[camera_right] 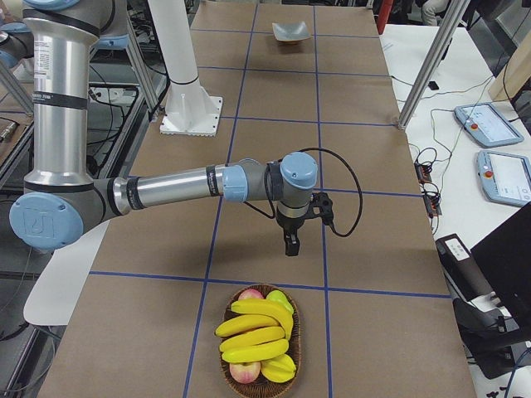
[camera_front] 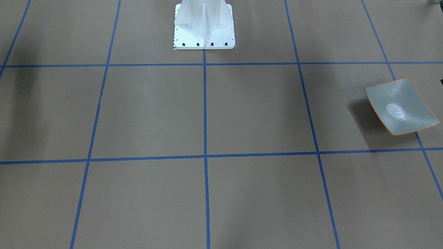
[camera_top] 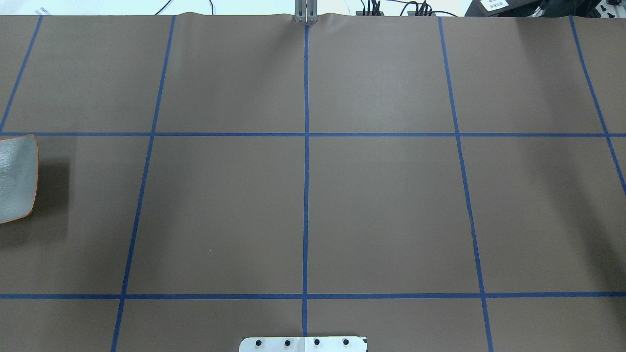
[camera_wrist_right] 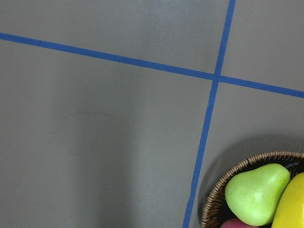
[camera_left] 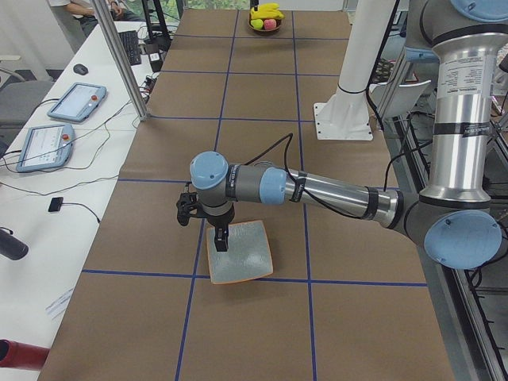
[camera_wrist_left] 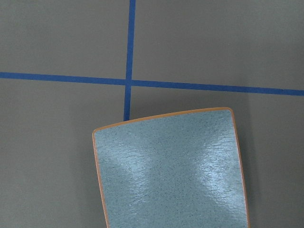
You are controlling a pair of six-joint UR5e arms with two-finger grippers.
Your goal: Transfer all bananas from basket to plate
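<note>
You've got a brown surface (camera_top: 381, 205) gridded with blue tape lines (camera_top: 306, 195). The plate (camera_wrist_left: 168, 171) below the left fingers (camera_left: 221, 238) is glossy grey-green with fine dark speckle and a thin orange rim. By the right fingers (camera_right: 290, 243): dark brown woven basket (camera_wrist_right: 213, 197), four bright yellow bananas (camera_right: 257, 336), green pear (camera_wrist_right: 256, 192), red-pink apples (camera_right: 245, 371). Fingers are black. Left arm (camera_left: 341, 194) and right arm (camera_right: 166, 191) are silver with pale blue joints.

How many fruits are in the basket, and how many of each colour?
Yellow bananas: 4
Reddish fruits: 2
Greenish fruits: 2
Total: 8 fruits showing; any underneath are hidden.
</note>
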